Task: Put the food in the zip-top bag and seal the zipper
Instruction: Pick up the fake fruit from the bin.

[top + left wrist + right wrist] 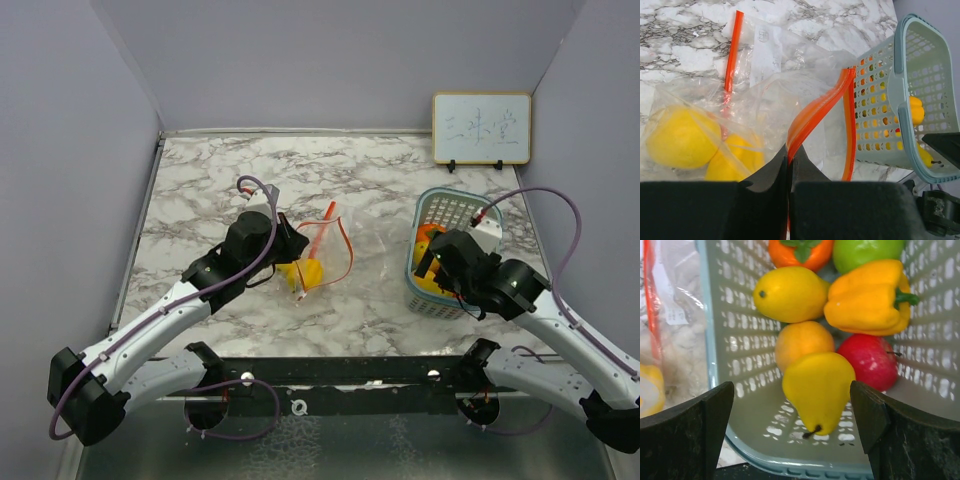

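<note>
Glossy yellow plastic pear (817,390) lies nearest the right wrist lens, inside the teal mesh basket (730,340) among other plastic fruits (790,292). The right arm's fingers (695,435) are spread wide either side of it, gripping nothing. Two yellow fruits (682,137) already sit in the clear zip-top bag (770,95) on the marble worktop (250,170), and the closed left fingers (775,175) pinch its orange zipper rim (815,115). Loading looks midway; the next move is to close on the pear and carry it across. How wide the bag's mouth gapes is unclear.

Open zip-top bag (775,95) with two pieces of food inside; the rest lies in the basket.
Two yellow fruits (682,137) lie touching inside the clear bag, and its orange zipper (812,112) arches up unsealed. Packed together in the teal basket (935,340) are a yellow pear (817,387), lemon (787,294), yellow pepper (870,297), red apple (870,360), orange fruit (802,342) and green fruit (865,252).
</note>
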Controlling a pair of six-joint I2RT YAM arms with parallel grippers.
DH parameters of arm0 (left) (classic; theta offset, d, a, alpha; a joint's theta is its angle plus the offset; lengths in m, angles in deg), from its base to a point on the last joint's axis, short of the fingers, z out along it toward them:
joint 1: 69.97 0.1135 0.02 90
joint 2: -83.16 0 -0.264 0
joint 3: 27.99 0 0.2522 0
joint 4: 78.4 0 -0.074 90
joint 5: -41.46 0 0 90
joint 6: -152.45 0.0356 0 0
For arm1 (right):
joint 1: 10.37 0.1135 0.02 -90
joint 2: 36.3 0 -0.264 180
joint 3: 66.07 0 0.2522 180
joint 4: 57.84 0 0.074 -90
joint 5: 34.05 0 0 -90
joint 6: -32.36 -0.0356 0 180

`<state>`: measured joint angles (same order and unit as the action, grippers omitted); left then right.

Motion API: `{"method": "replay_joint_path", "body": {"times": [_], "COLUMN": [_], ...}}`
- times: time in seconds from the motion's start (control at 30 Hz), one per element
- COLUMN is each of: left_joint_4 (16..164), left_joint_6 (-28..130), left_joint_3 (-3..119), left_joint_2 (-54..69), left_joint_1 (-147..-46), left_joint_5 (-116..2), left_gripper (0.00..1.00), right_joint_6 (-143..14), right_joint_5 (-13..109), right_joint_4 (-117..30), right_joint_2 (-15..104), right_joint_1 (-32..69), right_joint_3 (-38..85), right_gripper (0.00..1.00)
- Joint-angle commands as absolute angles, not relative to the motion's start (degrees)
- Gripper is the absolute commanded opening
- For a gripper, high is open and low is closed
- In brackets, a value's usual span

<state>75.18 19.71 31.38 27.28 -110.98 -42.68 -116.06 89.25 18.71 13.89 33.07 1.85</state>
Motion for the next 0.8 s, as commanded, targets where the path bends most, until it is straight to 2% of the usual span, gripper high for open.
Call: {"method": "replay_joint_path", "body": {"times": [0.0, 0.37, 0.4, 0.47, 0.57, 0.7, 0.77], "left_joint_4": [77.6, 77.7, 77.6, 77.5, 77.5, 77.9, 78.1], "left_joint_6": [20.4, 20.7, 20.8, 20.9, 20.9, 20.7, 20.6], "left_joint_3": [30.7, 30.3, 30.4, 30.4, 30.1, 29.6, 29.4], "left_joint_2": [28.5, 29.1, 29.2, 29.4, 29.6, 29.2, 29.0], "left_joint_1": [-111.2, -111.2, -111.1, -111.2, -111.1, -111.2, -111.2], "left_joint_5": [-44.1, -44.5, -44.4, -44.2, -44.0, -44.1, -44.1], "left_gripper": [0.00, 0.00, 0.00, 0.00, 0.00, 0.00, 0.00], "right_joint_6": [-120.2, -120.7, -120.4, -120.1, -119.2, -117.3, -116.6], "right_joint_5": [89.7, 82.4, 81.6, 80.9, 81.0, 82.6, 83.8], "right_joint_4": [26.3, 17.9, 17.0, 15.9, 14.8, 14.5, 14.8], "right_joint_2": [14.2, 19.3, 20.0, 20.9, 20.7, 18.5, 17.3], "right_joint_1": [33.0, 33.0, 33.0, 33.0, 33.0, 33.0, 33.0], "right_joint_3": [1.7, -6.8, -7.4, -8.2, -8.1, -5.6, -3.4], "right_gripper": [0.99, 0.90, 0.87, 0.74, 0.45, 0.18, 0.09]}}
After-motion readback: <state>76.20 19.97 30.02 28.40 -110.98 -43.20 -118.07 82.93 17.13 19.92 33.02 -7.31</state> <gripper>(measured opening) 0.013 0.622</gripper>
